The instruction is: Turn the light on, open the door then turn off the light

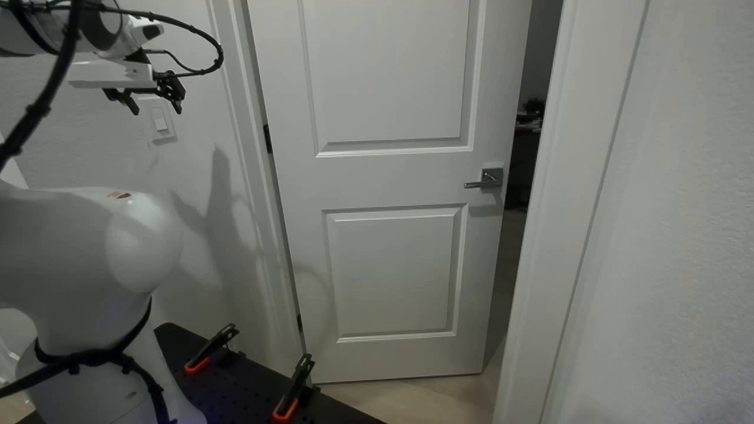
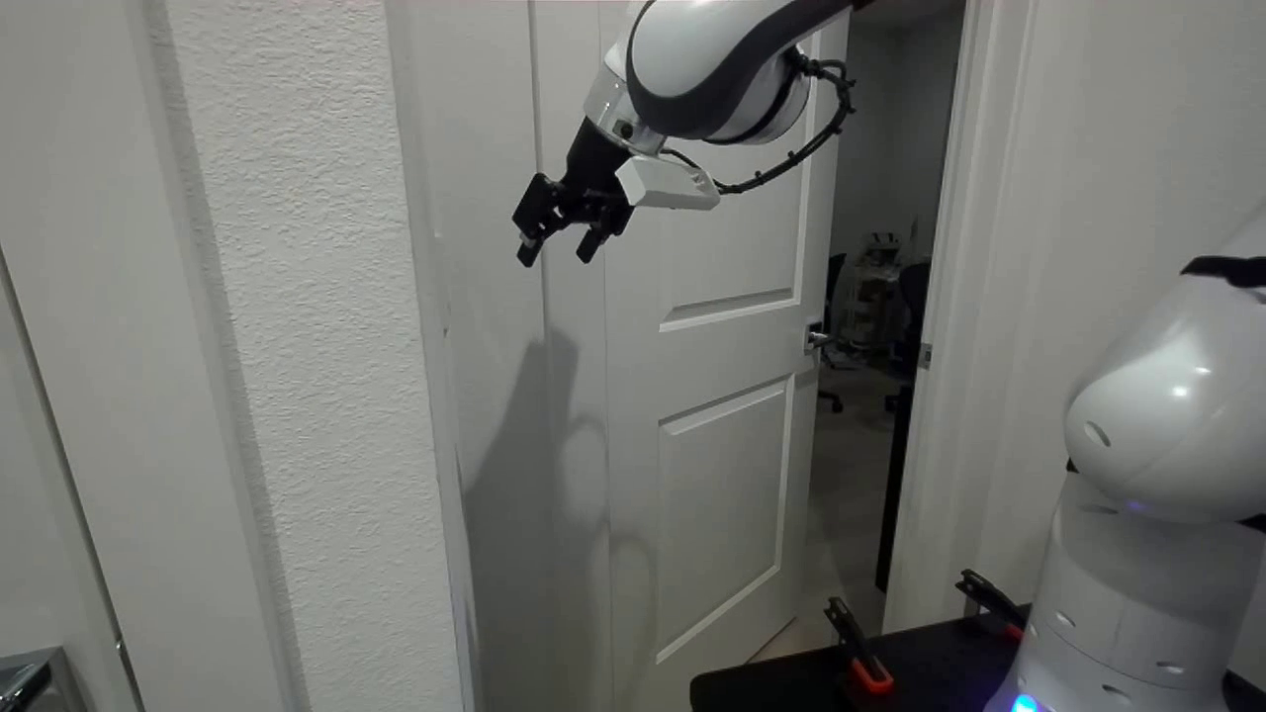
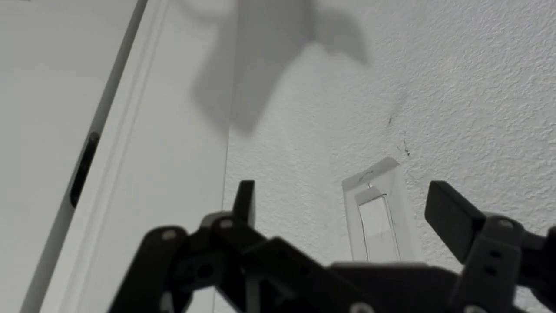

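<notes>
widely parted: black two-fingered claw (image 2: pixel 557 255) before a small white rectangular switch plate (image 3: pixel 377 217)

the claw's fingers (image 3: pixel 451 221) stand far apart. in the wrist view the switch plate shows through the gap between them, nearer the finger on the right of that view, its lower end as framed covered by the claw's body. in an exterior view the plate sits on a rough-textured white wall (image 1: pixel 100 141), behind and partly below the fingers' ends; the depth between them and the wall cannot be told.

edges: beside the plate, the wall meets a smooth white door frame (image 3: pixel 182 174) along a straight line; past the frame runs a narrow grey slot (image 3: pixel 113 82) with a black oblong hinge (image 3: pixel 84 169). the tall white two-panelled door (image 1: pixel 394 182) stands ajar. in both exterior views a dark opening (image 1: pixel 524 135) shows along its free edge, where a silver metal lever handle (image 1: pixel 486 179) projects, well apart from the claw.

room for moving: in an exterior view a loop of black cable (image 1: pixel 220 54) bows out beside the claw, crossing the frame as pictured. well below lies a black perforated tabletop (image 1: pixel 235 386), two black-and-orange clamps (image 1: pixel 211 351) fixed at its edge, and the white jointed arm (image 1: pixel 76 247) rises from it.
</notes>
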You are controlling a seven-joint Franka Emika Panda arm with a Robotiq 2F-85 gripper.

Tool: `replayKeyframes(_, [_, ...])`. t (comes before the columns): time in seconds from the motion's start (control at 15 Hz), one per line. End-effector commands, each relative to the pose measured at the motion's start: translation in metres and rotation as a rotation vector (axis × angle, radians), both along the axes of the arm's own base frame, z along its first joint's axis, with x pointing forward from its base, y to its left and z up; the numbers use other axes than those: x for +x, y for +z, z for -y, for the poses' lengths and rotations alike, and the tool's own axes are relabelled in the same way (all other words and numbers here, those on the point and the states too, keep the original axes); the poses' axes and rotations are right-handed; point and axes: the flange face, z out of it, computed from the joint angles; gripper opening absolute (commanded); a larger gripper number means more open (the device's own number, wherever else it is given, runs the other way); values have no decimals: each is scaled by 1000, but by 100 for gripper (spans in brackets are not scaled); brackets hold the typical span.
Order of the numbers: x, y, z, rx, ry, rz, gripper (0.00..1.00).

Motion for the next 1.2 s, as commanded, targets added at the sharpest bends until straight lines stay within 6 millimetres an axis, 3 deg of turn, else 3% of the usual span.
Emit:
replayKeyframes(0.0, [6,-1,-12,-21,47,68,100])
replayKeyframes(0.4, [12,-14,-25,-4,81,149,100])
replayKeyframes(0.47, [15,-17,-27,-2,84,164,75])
replayKeyframes(0.6, [20,-22,-30,-1,93,188,68])
replayKeyframes(1.13, [35,-35,-45,60,117,254,5])
